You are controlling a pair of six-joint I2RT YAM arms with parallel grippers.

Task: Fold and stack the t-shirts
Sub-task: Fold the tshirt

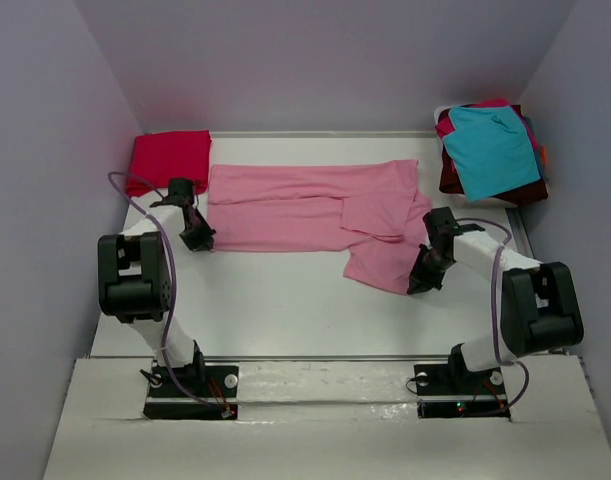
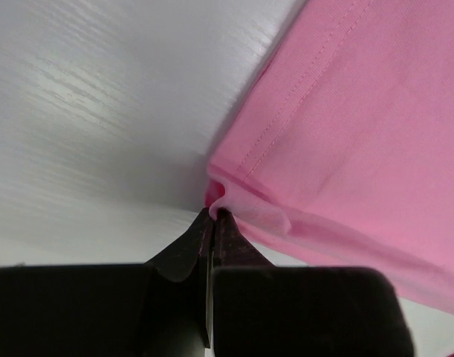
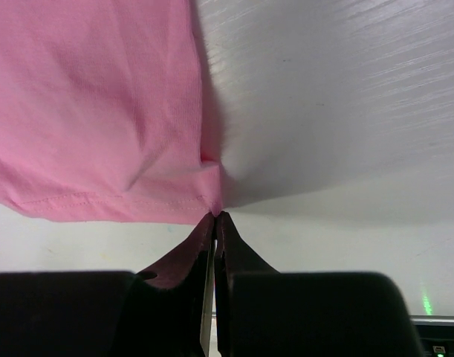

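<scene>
A light pink t-shirt (image 1: 305, 205) lies spread across the middle of the white table, partly folded, one flap reaching toward the near right. My left gripper (image 1: 200, 241) is shut on the pink t-shirt's near left corner (image 2: 234, 208). My right gripper (image 1: 419, 283) is shut on the near right corner of its hem (image 3: 204, 195). A folded crimson red t-shirt (image 1: 170, 160) sits at the far left. At the far right, a teal t-shirt (image 1: 493, 148) tops a pile with a maroon one (image 1: 525, 192) beneath it.
Grey walls close in the table (image 1: 285, 310) on the left, back and right. Both arm bases (image 1: 190, 385) are bolted at the near edge. The pile at the far right overhangs the table's corner.
</scene>
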